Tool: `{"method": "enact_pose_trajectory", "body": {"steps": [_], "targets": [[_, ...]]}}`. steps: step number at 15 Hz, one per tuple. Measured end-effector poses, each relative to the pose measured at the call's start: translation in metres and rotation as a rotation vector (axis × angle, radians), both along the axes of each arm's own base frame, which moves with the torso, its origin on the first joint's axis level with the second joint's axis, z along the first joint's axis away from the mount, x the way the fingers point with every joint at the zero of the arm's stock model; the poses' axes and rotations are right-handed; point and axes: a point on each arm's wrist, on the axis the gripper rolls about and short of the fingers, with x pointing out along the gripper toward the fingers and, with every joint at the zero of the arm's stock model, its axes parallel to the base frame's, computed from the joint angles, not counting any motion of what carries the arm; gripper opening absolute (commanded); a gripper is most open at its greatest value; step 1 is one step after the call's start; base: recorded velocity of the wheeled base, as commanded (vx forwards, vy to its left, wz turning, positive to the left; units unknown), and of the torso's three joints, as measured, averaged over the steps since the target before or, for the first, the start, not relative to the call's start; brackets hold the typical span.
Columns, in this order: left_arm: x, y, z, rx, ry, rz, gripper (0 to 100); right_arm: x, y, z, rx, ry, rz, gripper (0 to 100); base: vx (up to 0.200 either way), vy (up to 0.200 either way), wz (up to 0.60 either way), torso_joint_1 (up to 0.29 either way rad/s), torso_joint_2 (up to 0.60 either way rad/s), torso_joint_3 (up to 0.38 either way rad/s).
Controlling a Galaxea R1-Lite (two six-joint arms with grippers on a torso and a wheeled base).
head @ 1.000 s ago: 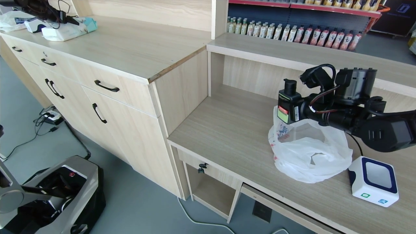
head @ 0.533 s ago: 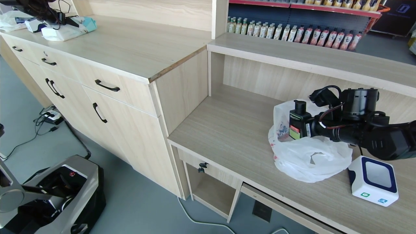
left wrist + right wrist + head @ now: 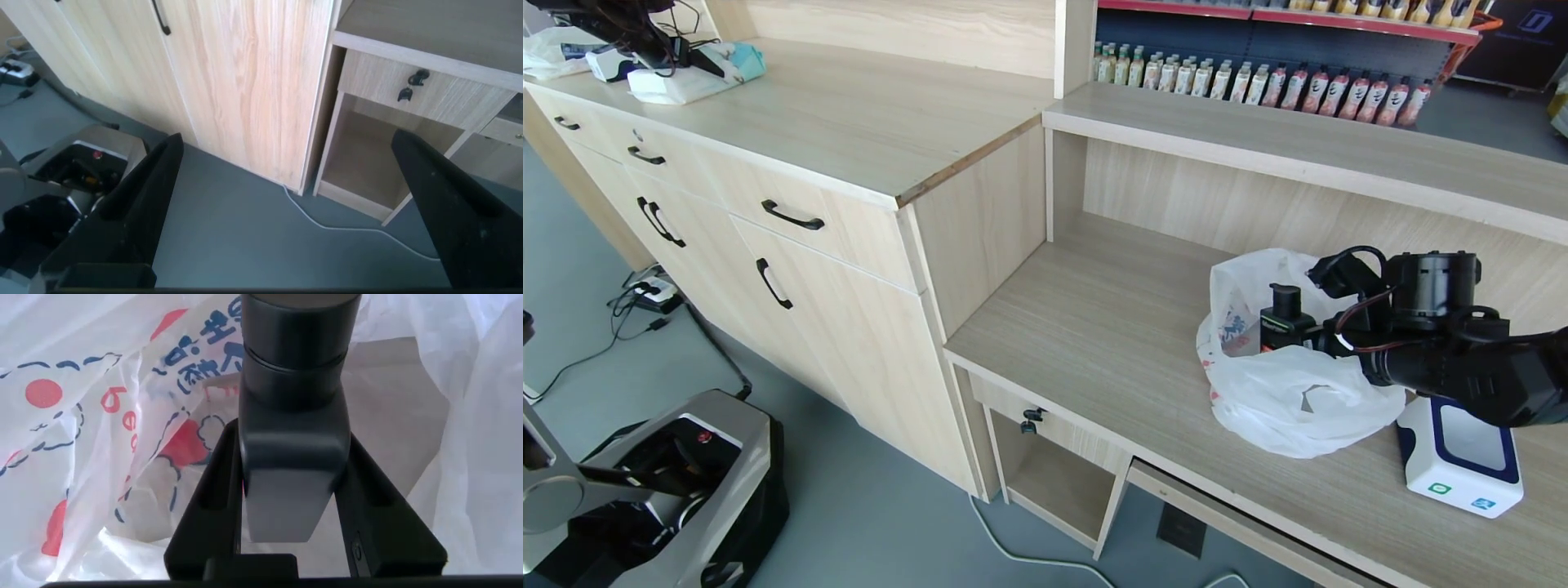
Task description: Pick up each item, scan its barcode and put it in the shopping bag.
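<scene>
While right gripper point(image 3: 296, 498) clamps it, bottle point(image 3: 1281, 322) partly inside shopping bag point(image 3: 1298, 408), left gripper point(image 3: 286, 143) spread

The right arm point(image 3: 1470, 371) is matte black, with a ribbed cylindrical motor housing point(image 3: 1433, 278), looped black cables point(image 3: 1343, 265) and a thin reddish wire behind the right gripper point(image 3: 1294, 331); the left gripper point(image 3: 290, 204) has two black, tapered, wedge-shaped fingers point(image 3: 135, 216).

Bright even light, soft faint shadows, shopping bag point(image 3: 1298, 408) glowing white; head view bowed at edges
</scene>
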Motion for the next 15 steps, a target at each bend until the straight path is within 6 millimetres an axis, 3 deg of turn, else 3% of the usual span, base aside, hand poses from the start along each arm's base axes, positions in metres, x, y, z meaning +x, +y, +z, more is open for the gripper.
{"method": "enact_pose_trajectory", "body": {"steps": [15], "targets": [[0.0, 0.0, 0.0, 0.0, 0.0, 0.0, 100, -0.013, 0.0, -0.018, 0.018, 0.076, 0.049, 0, 0.0, 0.0, 0.0, 0.0, 0.0, 0.0]]}}
